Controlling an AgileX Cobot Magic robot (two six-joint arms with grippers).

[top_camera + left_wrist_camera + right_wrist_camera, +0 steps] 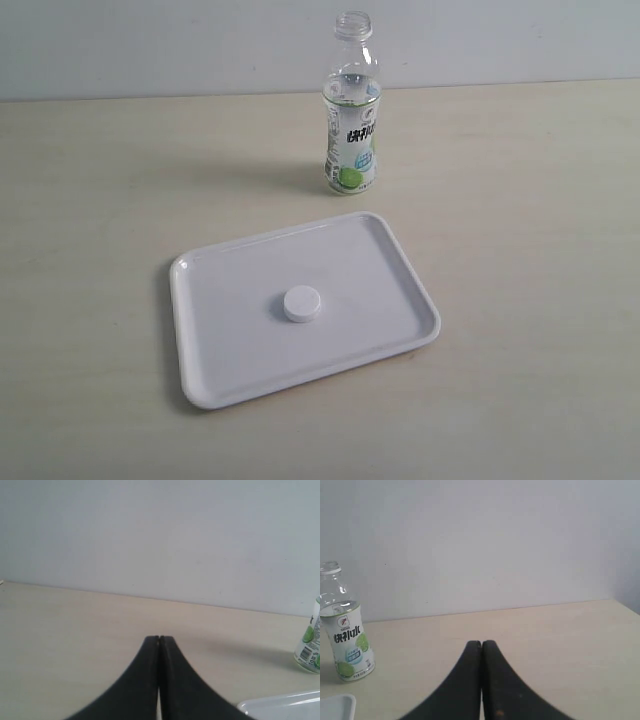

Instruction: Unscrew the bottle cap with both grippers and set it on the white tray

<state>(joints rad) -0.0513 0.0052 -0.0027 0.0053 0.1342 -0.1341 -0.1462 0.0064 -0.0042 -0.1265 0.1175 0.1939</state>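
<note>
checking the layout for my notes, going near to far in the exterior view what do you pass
white tray front rim → bottle cap lying on the tray → bottle standing uncapped beyond the tray

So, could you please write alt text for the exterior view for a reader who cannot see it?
A white bottle cap lies near the middle of a white tray on a pale table; the uncapped bottle stands upright behind it.
</note>
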